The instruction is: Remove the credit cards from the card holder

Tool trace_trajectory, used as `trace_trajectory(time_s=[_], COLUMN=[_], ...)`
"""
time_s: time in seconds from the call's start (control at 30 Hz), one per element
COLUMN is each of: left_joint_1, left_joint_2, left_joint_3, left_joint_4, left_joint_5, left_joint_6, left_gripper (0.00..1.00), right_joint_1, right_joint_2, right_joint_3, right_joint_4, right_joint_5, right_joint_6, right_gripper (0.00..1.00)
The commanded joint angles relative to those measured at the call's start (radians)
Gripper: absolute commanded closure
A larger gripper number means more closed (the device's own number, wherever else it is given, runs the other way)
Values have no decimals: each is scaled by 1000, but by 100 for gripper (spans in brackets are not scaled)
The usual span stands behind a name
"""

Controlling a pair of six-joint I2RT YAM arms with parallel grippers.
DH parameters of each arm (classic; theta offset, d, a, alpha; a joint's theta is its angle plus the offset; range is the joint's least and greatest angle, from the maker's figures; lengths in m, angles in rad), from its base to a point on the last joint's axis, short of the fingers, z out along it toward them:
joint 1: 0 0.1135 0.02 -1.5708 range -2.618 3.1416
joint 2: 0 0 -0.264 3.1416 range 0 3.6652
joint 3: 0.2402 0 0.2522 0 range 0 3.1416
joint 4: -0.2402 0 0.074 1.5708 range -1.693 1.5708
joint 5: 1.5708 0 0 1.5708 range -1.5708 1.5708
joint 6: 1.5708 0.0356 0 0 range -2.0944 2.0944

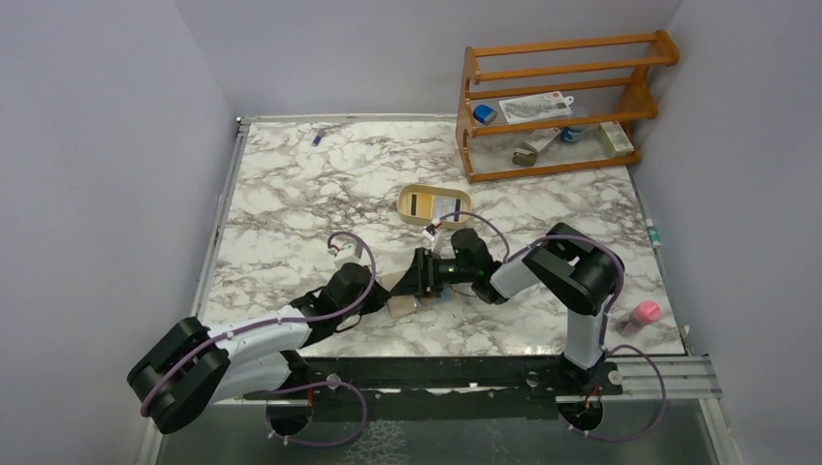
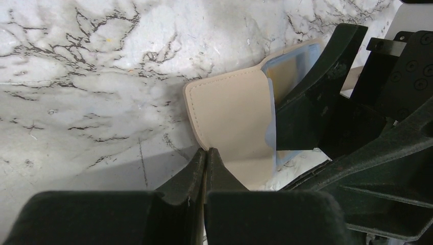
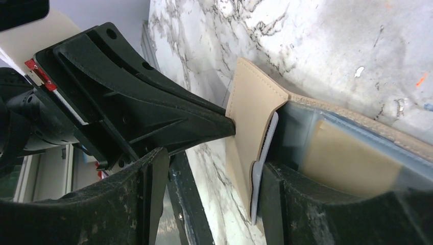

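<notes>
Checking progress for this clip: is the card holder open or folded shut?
Open. The left hand pinches one flap of the card holder apart, and its clear inner pockets show in the right wrist view.

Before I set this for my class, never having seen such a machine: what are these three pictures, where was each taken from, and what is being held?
The machine is two robot arms, the left arm and the right arm, bolted at the near edge of a marble table. The wide picture looks down from above and behind them. The other two come from a camera on each wrist. On the table lie a tan card holder, a cream oval tray with cards in it, a wooden rack and a small pink item. The left end effector is pinched shut on the card holder's flap. The right end effector is open, its fingers either side of that flap, where the edge of what looks like a pale card shows.
</notes>
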Motion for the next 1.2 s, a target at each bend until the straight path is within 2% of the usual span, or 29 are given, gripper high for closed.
trace_trajectory(time_s=[0.0, 0.07, 0.2, 0.27, 0.5, 0.53, 0.57, 0.6, 0.7, 0.77, 1.17], left_joint_1=[-1, -1, 1, 1, 5, 6, 7, 7, 8, 10, 11], left_joint_2=[-36, -40, -38, -32, -16, -16, -16, -16, -21, -25, -14], left_joint_3=[-12, -6, -4, -4, -7, -9, -11, -13, -20, -24, -24], left_joint_4=[-47, -63, -75, -71, -64, -64, -63, -63, -60, -59, 0], left_joint_5=[-43, -49, -58, -57, -63, -63, -64, -67, -74, -80, -55], left_joint_6=[20, 28, 33, 33, 30, 30, 28, 26, 22, 18, 11], left_gripper=[100, 99, 79, 73, 67, 67, 72, 81, 97, 100, 100], right_joint_1=[4, -4, -14, -14, -19, -21, -24, -27, -37, -45, -51], right_joint_2=[19, 22, 18, 12, -10, -11, -15, -18, -31, -41, -59], right_joint_3=[-52, -67, -81, -81, -81, -82, -84, -87, -92, -95, -90], right_joint_4=[-39, -2, 37, 38, 43, 48, 51, 51, 42, 33, 23], right_joint_5=[-58, -75, -102, -108, -134, -137, -140, -143, -150, -155, -176], right_joint_6=[-9, 8, 27, 27, 27, 29, 31, 32, 24, 17, 14], right_gripper=[34, 34, 34, 34, 35, 35, 35, 36, 36, 36, 36])
